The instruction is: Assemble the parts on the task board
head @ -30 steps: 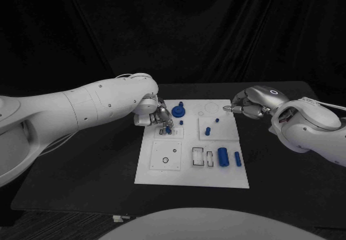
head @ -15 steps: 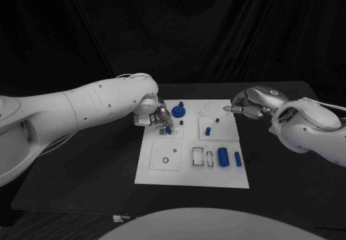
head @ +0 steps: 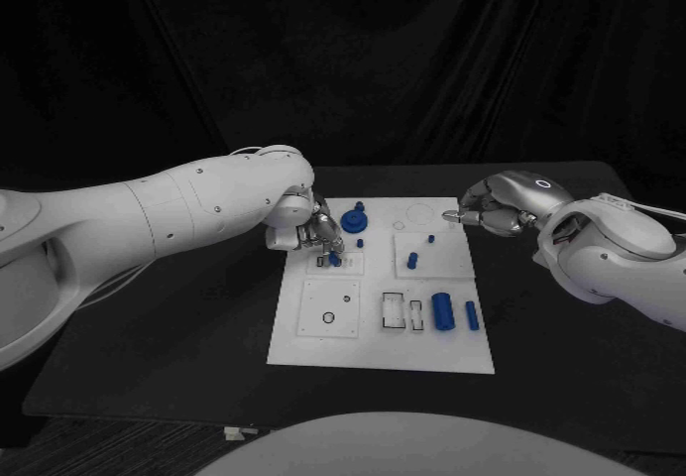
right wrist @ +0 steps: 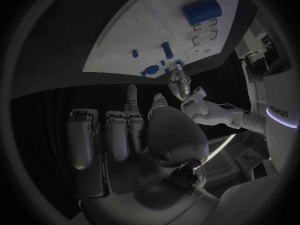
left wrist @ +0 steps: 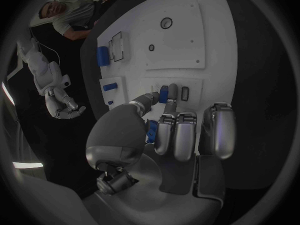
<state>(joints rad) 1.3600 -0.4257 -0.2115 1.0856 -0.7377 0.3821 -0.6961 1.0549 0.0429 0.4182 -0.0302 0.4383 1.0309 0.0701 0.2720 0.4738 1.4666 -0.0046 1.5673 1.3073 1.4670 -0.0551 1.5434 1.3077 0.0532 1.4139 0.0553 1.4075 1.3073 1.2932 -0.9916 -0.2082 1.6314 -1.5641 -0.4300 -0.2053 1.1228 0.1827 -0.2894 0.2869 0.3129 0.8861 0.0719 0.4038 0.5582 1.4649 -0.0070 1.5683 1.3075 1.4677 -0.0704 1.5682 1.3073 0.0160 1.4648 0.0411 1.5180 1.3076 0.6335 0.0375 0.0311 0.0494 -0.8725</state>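
Observation:
The white task board [head: 322,342] lies in the middle of the black table. My left hand [head: 306,233] hovers over the board's far left part and pinches a small blue peg [head: 332,259] between thumb and a finger, right at a small inset panel; the left wrist view shows the same peg [left wrist: 164,94] at the fingertips [left wrist: 173,91]. A round blue part [head: 353,220] stands just beyond that hand. My right hand [head: 486,212] hangs over the board's far right edge, fingers curled in with nothing in them, as its wrist view [right wrist: 134,130] confirms.
More blue parts are on the board: a short peg [head: 411,261], a tiny one [head: 430,238], a thick cylinder [head: 443,309] and a thin bar [head: 471,315]. Empty rectangular slots [head: 392,310] sit beside them. Bare black table [head: 171,337] surrounds the board.

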